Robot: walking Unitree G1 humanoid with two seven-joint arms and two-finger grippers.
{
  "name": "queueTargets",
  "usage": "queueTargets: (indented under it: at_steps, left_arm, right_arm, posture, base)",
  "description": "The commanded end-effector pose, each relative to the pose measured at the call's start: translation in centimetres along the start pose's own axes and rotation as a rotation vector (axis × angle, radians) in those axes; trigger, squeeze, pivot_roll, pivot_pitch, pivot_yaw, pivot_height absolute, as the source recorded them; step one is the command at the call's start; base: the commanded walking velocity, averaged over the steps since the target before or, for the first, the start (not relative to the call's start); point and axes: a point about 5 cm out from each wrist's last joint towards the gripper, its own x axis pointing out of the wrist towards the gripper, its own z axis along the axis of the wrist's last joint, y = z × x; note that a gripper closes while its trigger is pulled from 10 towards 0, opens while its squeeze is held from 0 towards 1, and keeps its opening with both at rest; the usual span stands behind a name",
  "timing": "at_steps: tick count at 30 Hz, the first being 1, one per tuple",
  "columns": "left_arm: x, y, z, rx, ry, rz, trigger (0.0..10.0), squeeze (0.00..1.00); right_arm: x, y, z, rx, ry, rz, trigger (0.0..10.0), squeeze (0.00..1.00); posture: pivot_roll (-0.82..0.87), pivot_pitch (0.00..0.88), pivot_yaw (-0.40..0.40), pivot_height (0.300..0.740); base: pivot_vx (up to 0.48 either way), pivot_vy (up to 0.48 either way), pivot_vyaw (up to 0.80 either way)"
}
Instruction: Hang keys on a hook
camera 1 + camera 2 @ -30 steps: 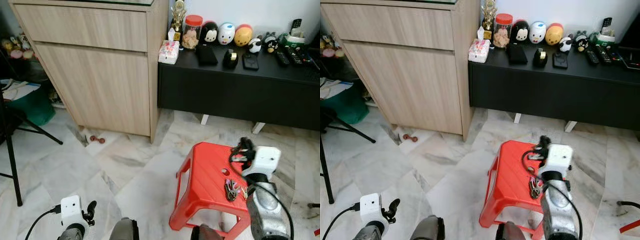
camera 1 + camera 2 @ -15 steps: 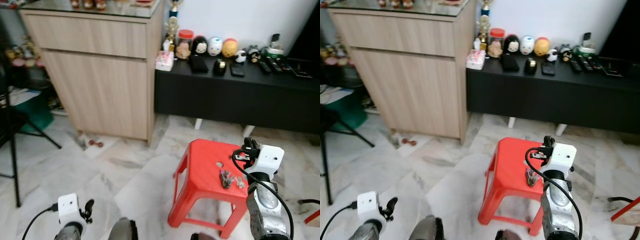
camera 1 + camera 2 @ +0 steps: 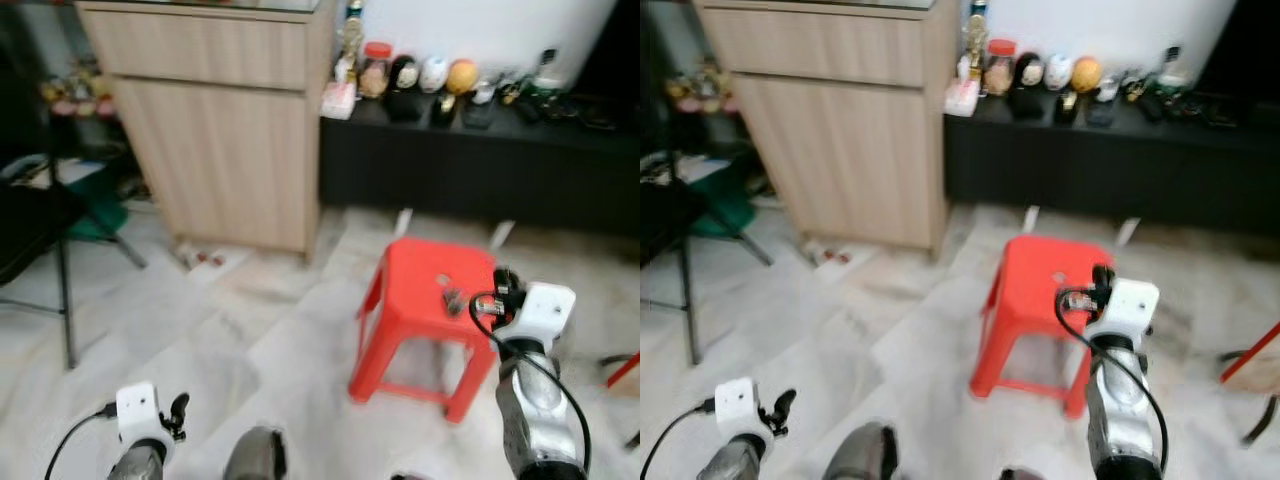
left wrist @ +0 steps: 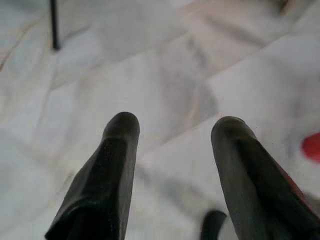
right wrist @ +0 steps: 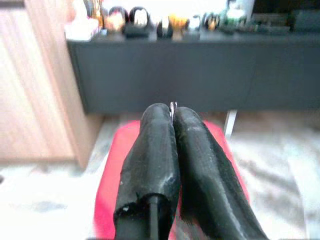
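Observation:
A small bunch of keys (image 3: 450,296) lies on top of the red plastic stool (image 3: 405,320), near its small hole. My right gripper (image 3: 497,290) hangs at the stool's right edge, beside the keys. In the right wrist view its fingers (image 5: 159,145) are pressed together over the stool's seat. A thin bright sliver sticks out between the tips, and I cannot tell what it is. My left gripper (image 4: 172,125) hangs low at the left over the marble floor, open with nothing between its fingers.
A tall wooden cabinet (image 3: 230,130) stands at the back left. A black low unit (image 3: 480,165) with jars and figurines runs along the back right. A black chair leg (image 3: 65,300) crosses the left side. Small red bits (image 3: 208,259) lie by the cabinet.
The whole picture has shifted and blurred as the camera pulled back, so the stool looks farther off. The keys keep their place on the seat. My right gripper stays shut.

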Motion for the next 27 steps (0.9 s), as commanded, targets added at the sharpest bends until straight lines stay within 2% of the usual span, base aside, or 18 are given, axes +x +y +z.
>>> queueTargets:
  at_steps: [1, 10, 20, 25, 27]
  left_arm:
    - [0.4, -0.3, 0.9, -0.010, -0.029, -0.001, 10.0, 0.00]
    - [0.4, -0.4, 0.9, -0.015, -0.030, -0.002, 10.0, 0.00]
    - [0.4, -0.4, 0.8, -0.019, -0.026, -0.003, 10.0, 0.00]
    - [0.4, -0.5, 0.8, -0.017, -0.023, -0.009, 10.0, 0.00]
    - [0.4, -0.5, 0.7, -0.016, -0.020, -0.011, 10.0, 0.00]
  right_arm:
    - [0.7, 0.3, 1.1, -0.002, -0.037, 0.009, 10.0, 0.00]
    - [0.7, 0.3, 1.2, -0.010, -0.038, 0.009, 10.0, 0.00]
    - [0.1, 0.2, 0.4, -0.014, -0.010, 0.008, 10.0, 0.00]
    - [-0.4, -0.5, -0.3, -0.018, 0.022, -0.022, 10.0, 0.00]
    - [-0.7, -1.0, -0.9, 0.010, 0.052, -0.056, 10.0, 0.00]
  posture:
    - [0.10, 0.084, -0.043, 0.687]
    - [0.10, 0.089, -0.044, 0.740]
    - [0.10, 0.087, -0.043, 0.740]
    - [0.09, 0.082, -0.042, 0.740]
    - [0.09, 0.081, -0.044, 0.740]
  base:
    - [0.000, 0.000, 0.00]
    - [0.000, 0.000, 0.00]
    - [0.000, 0.000, 0.00]
    - [0.000, 0.000, 0.00]
    - [0.000, 0.000, 0.00]
